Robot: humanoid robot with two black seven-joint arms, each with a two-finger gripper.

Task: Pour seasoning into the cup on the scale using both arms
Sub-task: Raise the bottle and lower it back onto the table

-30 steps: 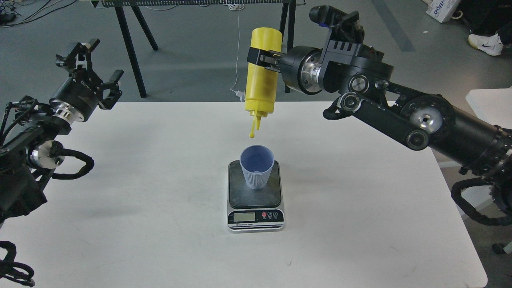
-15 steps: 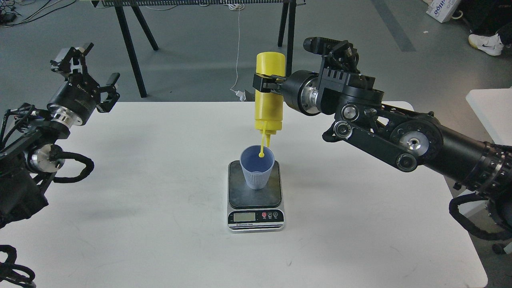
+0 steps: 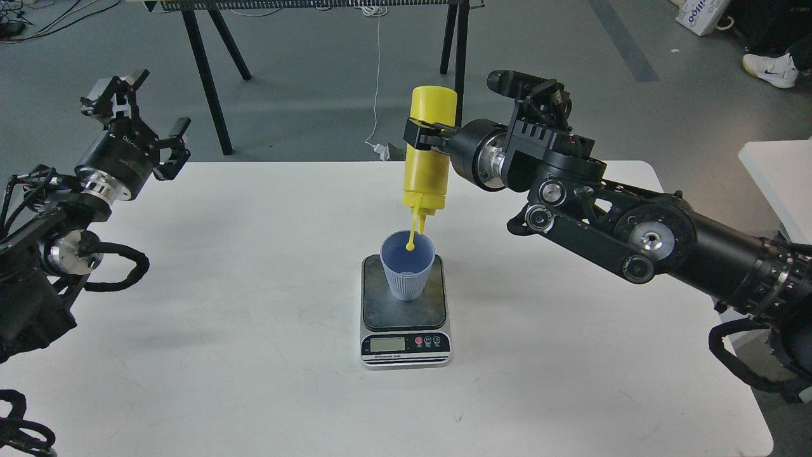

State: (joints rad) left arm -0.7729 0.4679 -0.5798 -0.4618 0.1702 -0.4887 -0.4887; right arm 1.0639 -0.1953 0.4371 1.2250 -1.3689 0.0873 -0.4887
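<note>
The yellow seasoning bottle (image 3: 429, 152) hangs upside down over the light-blue cup (image 3: 407, 264), with its nozzle and tethered cap dipping just inside the cup's rim. My right gripper (image 3: 424, 135) is shut on the bottle's body near its upper part. The cup stands upright on the dark plate of the scale (image 3: 405, 324), whose display faces me. My left gripper (image 3: 144, 111) is open and empty, raised above the table's far left edge, well apart from the cup and bottle.
The white table (image 3: 254, 330) carries the scale at its middle. Black stand legs (image 3: 206, 76) rise behind the table on the grey floor. A second white table edge (image 3: 777, 171) shows at the right.
My right arm has brought the inverted bottle down and slightly right, so the nozzle went from well above the cup into its mouth. My left gripper stayed almost still.
</note>
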